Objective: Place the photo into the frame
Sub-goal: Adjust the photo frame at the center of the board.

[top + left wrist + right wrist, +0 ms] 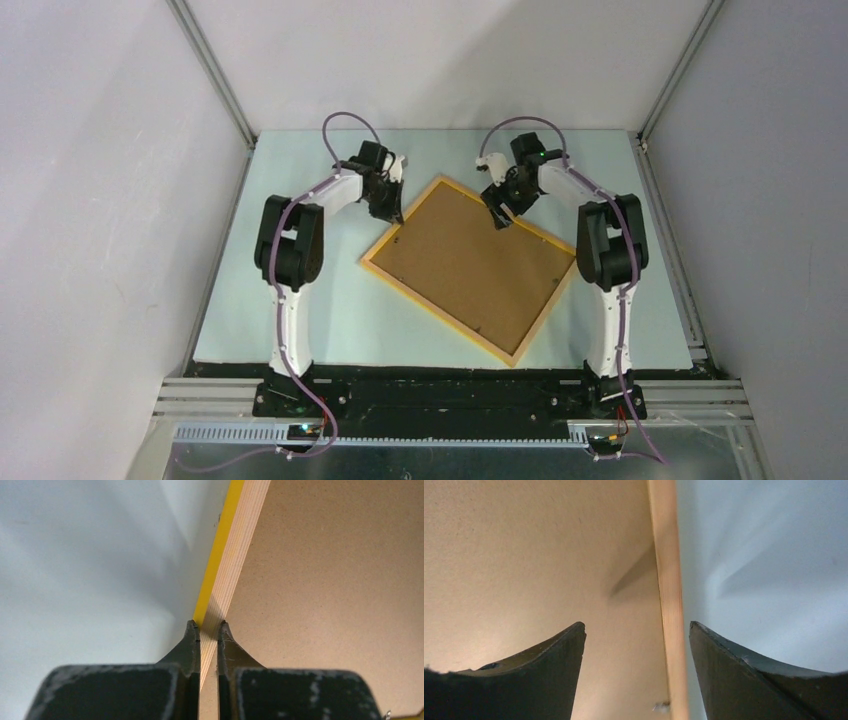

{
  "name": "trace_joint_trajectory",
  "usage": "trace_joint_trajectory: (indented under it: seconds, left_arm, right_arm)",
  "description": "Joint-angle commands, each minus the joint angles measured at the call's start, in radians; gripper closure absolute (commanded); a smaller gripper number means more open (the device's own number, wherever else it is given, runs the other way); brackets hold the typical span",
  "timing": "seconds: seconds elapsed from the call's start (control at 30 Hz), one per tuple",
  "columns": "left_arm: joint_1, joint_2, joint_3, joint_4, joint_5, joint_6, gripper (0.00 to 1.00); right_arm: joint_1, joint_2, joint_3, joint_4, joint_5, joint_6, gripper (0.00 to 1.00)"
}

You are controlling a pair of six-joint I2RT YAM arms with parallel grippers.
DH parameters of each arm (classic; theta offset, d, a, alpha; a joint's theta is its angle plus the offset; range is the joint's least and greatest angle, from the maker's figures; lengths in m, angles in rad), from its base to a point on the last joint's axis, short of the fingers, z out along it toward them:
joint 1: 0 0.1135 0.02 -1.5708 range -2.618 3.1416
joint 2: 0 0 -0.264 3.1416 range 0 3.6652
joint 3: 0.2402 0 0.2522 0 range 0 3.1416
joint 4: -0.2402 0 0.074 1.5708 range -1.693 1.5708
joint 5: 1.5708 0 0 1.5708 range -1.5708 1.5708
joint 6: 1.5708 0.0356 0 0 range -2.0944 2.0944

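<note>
Grip on the left side first: my left gripper point(209, 628) is clenched on the wooden edge of the frame point(235, 555), one finger outside against the yellow face and the other inside, where the wood meets the brown backing board point(340, 580). I read that pinch as an anchor, there to stop the frame skating across the table point(300, 300) while the other arm works.

My right gripper point(638, 627) is spread wide and grasps nothing. It straddles the opposite far edge of the frame, with the wooden strip running up between the fingers, closer to the outer one and touching neither. One finger hangs over the board and the other over bare table, so it looks lined up to close on that edge or to get at the board beside it.

From above, the frame lies flat mid-table, turned like a diamond with one corner towards the arm bases. Each gripper sits on one of its two far sides. The board fills the opening, brown side up.

I cannot find the photo in any view. Whether it already lies under the board or is somewhere out of sight, I cannot tell, so I won't judge how much of the job remains.
</note>
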Motion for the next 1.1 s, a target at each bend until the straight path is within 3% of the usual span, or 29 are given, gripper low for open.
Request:
trace_joint_trajectory:
  seconds: [0.0,0.17,0.4,0.77,1.07]
  left_arm:
    - [0.035,-0.037,-0.115,-0.038,-0.014,-0.125,1.00]
    - [0.062,-0.099,-0.255,0.046,0.043,-0.199,1.00]
    - [0.115,-0.174,-0.437,0.162,0.119,-0.300,1.00]
    - [0.123,-0.289,-0.670,0.355,0.230,-0.380,1.00]
    - [0.123,-0.304,-0.696,0.390,0.359,-0.339,1.00]
  right_arm:
    - [-0.086,-0.159,-0.060,0.020,-0.030,0.172,0.18]
    - [-0.194,-0.294,-0.212,0.063,-0.023,0.261,0.07]
    - [-0.288,-0.430,-0.427,0.111,0.070,0.347,0.06]
    - [-0.337,-0.413,-0.523,0.116,0.002,0.456,0.21]
    - [-0.348,-0.333,-0.519,0.138,-0.018,0.446,0.45]
